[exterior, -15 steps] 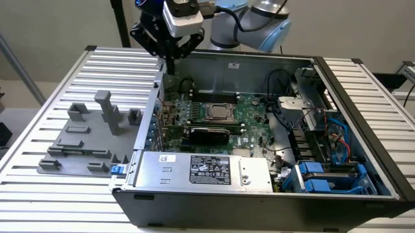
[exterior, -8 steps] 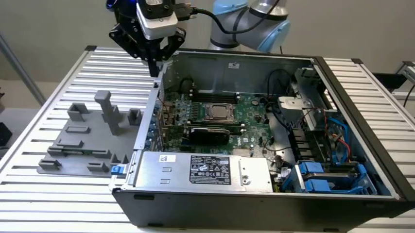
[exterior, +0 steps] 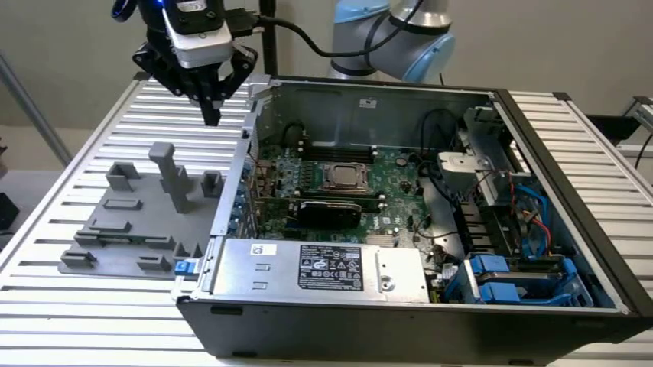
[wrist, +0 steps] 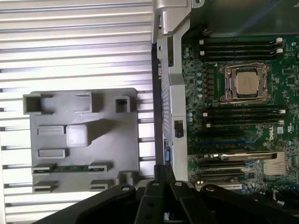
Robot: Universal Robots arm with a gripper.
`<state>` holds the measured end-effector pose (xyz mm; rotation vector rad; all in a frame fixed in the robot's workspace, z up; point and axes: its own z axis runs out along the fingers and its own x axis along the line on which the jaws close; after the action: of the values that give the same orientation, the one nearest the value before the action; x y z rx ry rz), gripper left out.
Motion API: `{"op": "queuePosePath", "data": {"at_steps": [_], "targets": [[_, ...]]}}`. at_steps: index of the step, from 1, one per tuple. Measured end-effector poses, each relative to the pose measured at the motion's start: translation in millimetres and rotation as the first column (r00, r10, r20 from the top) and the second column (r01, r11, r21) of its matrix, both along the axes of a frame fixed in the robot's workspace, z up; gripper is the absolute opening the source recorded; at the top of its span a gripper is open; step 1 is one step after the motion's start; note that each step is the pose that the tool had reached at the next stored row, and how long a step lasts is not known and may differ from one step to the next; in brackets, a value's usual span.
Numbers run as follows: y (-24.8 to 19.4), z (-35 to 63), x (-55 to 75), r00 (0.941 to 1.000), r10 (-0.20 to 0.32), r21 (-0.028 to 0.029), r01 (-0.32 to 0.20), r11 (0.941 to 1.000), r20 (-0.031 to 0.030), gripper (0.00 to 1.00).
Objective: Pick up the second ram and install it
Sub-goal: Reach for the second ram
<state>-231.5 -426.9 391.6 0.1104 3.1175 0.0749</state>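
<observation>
— Gripper (exterior: pixel 211 115) first: is it carrying anything?
— No. Its dark fingers (wrist: pixel 159 179) are pressed together with nothing between them. They point straight down above the ribbed table (exterior: pixel 61 260), just outside the computer case (exterior: pixel 408 321) wall on the exterior view's left.
— And the second ram?
— In the wrist view the second ram (wrist: pixel 70 167) is a thin green strip standing on edge in a slot of the grey holder tray (wrist: pixel 126 140), between grey clips at its two ends. The gripper is raised clear of the tray and does not touch the stick.
— Where does the tray sit?
— Flat on the table, just beside the case on the exterior view's left, with a tall post (exterior: pixel 168 172) standing upright near its middle.
— And inside the case?
— The lid is off. The green motherboard (exterior: pixel 398 172) lies at the bottom with the processor socket (exterior: pixel 342 177) near its middle. A silver power supply (exterior: pixel 316 267) runs along the near side, and blue drive brackets (exterior: pixel 505 283) sit toward the exterior view's right.
</observation>
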Motion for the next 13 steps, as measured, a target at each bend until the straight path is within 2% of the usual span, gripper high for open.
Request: {"op": "queuePosePath", "data": {"at_steps": [5, 13], "targets": [[-4.5, -1.7, -22.8, 1.0000, 0.000, 0.0001, 0.000, 1.0000, 0.0001, 0.11], [-9.1, -5.6, -59.2, 1.0000, 0.000, 0.0000, 0.000, 1.0000, 0.0001, 0.11]]}}
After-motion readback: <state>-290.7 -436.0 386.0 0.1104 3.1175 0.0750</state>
